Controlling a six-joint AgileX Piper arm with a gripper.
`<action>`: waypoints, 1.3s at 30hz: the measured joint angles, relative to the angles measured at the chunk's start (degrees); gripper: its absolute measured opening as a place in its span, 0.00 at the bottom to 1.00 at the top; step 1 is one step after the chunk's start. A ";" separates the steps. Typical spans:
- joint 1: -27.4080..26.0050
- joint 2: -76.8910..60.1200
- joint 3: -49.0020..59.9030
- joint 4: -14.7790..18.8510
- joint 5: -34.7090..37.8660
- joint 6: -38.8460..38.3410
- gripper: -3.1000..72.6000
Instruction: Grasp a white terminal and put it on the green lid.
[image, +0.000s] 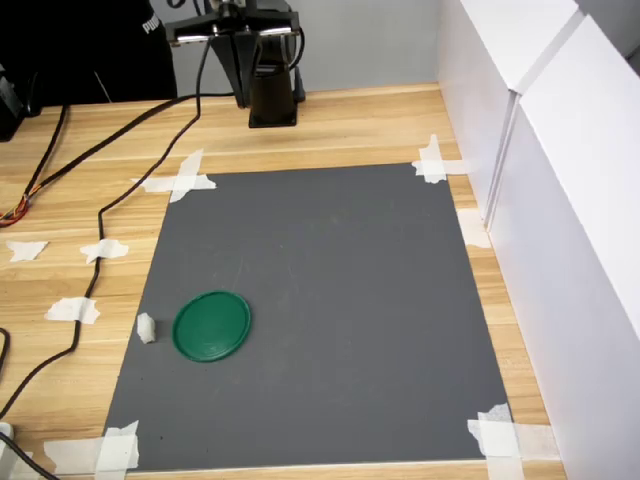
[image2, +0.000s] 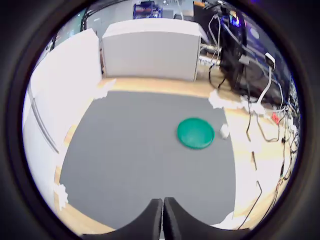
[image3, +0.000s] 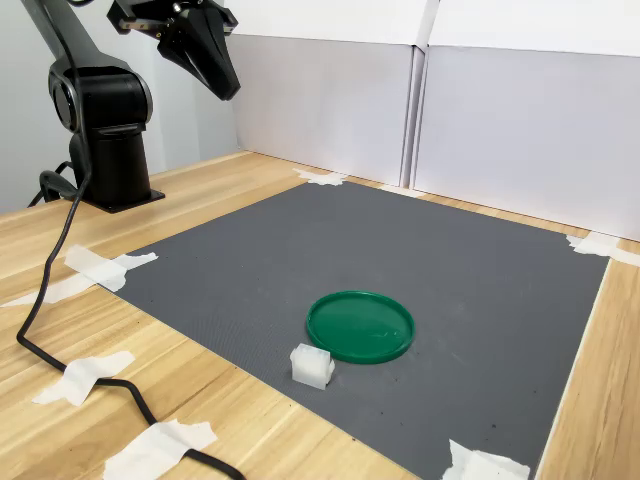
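The green lid lies flat on the grey mat, near the mat's left edge in the first exterior view. The white terminal stands just beside it on the mat's edge, a small gap apart from the lid. My gripper hangs high above the far end of the table near the arm's base, far from both objects. Its fingers are pressed together with nothing between them.
The grey mat is taped at its corners to a wooden table. White panels wall in the first exterior view's right side and the far side in the second exterior view. Black cables and tape scraps lie on the wood left of the mat.
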 joint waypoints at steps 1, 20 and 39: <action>0.00 1.66 -1.07 -0.23 1.57 0.06 0.02; 0.00 24.74 -27.39 -3.28 16.78 -5.88 0.35; -2.17 47.24 -50.43 -10.06 24.28 -4.82 0.88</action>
